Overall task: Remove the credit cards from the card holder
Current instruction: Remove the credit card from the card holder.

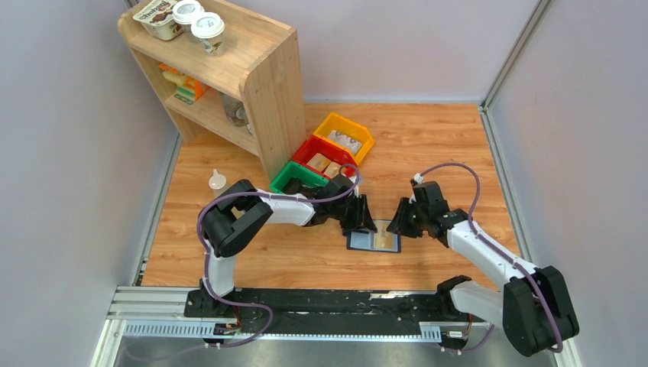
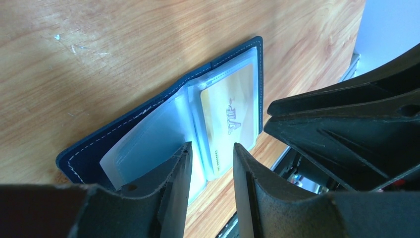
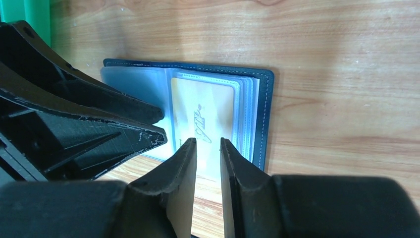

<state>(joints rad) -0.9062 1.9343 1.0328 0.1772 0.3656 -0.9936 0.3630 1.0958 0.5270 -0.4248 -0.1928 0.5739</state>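
One card (image 3: pixel 203 116) in wallet (image 3: pixel 265 114), 3 o'clock half: likely thin, stiff, slick inside sleeve (image 3: pixel 242 109); pinch exposed edge. Left gripper (image 2: pixel 212 148), right gripper (image 3: pixel 208 143) parted, empty.

Bright, even overhead light, soft shadows, mostly sharp focus.

The left arm (image 1: pixel 286 206) and right arm (image 1: pixel 481 248) have white link shells between bulky black joint housings. Behind the jaws, a thin purple cable (image 1: pixel 451 165) loops along each arm. The left gripper (image 2: pixel 212 145) and right gripper (image 3: pixel 208 140) are matte black plastic. Their fingers (image 2: pixel 173 168) are wedge-shaped and scuffed pale at the edges, with a small round hole (image 2: pixel 130 188) behind one tip.
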